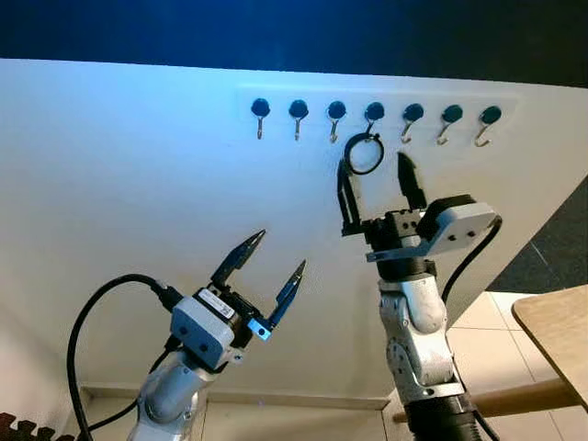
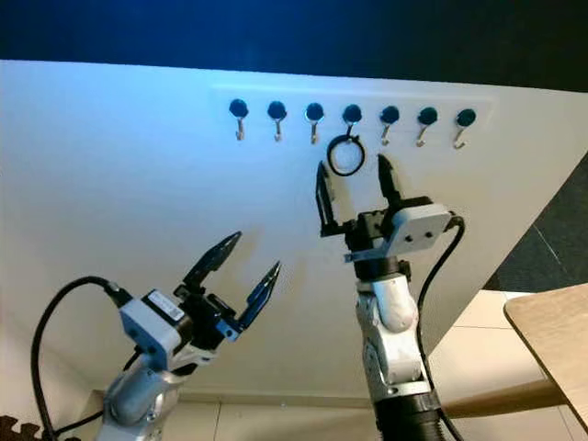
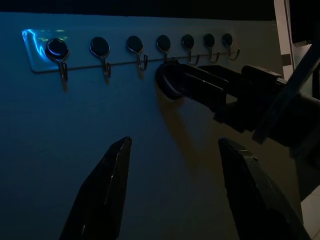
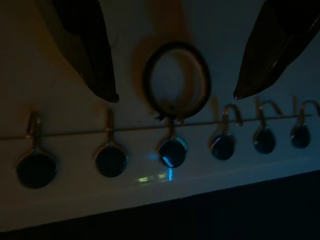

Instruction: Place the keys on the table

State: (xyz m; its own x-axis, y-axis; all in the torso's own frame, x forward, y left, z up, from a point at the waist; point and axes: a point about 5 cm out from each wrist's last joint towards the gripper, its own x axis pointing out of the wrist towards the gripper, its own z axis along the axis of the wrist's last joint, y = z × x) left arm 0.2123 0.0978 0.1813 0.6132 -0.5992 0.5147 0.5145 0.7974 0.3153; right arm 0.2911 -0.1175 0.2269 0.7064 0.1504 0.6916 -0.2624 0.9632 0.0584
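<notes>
Ring point(image 1: 365, 153) (hooked) just above spread right gripper point(image 1: 377, 193)

Silver jointed arms, grey wrist blocks, black cables; long black tapered fingers point(image 1: 239, 257), one left finger blue at its base.

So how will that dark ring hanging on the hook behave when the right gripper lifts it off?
The ring keeps a round outline, so probably stiff. It hangs from one hook, so it may swing. It looks thin and could slip between the right gripper's open fingers.
</notes>
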